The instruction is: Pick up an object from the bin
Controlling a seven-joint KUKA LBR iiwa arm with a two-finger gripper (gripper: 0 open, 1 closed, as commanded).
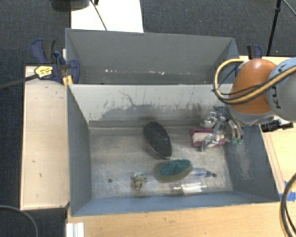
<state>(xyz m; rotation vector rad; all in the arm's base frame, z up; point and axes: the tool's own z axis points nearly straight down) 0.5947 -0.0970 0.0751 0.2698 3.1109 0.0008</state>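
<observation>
Gripper (220, 132) is seen low in the bin (79, 147), at the right rear of the floor, just off the right wall. Open or closed: cannot be told, the tip is lost among its own metal parts.

Task thing: a small purple-and-white thing (201, 136), seen directly at the gripper's left side, touching or nearly touching it. A grasp cannot be confirmed. It lies on the floor near the rear wall. Its long axis appears to run roughly left to right across the view, with the purple part toward the rear and the white part toward the front. Which end is the head cannot be made out.

Bin contents, five more loose things, none stacked:
- dark oval thing (157, 139), mid floor, left of the purple-and-white thing and apart from it; long axis is set diagonally, rear-left to front-right.
- teal oval thing (173, 169), just in front of the dark oval, edges near or touching; long axis roughly left to right, right end slightly toward the rear.
- thin pen-like thing (203, 173), laid out to the right from the teal oval, left to right.
- clear tube-like thing (189, 186), laid along the front wall, left to right, just in front of the teal oval.
- small crumpled piece (137, 180), front floor, left of the teal oval; kind not discernible.

The left half of the floor is bare metal with scuff marks.

Orange cover (249, 85) and yellow cables (222, 83) are seen on the wrist, above the right rear corner.
</observation>
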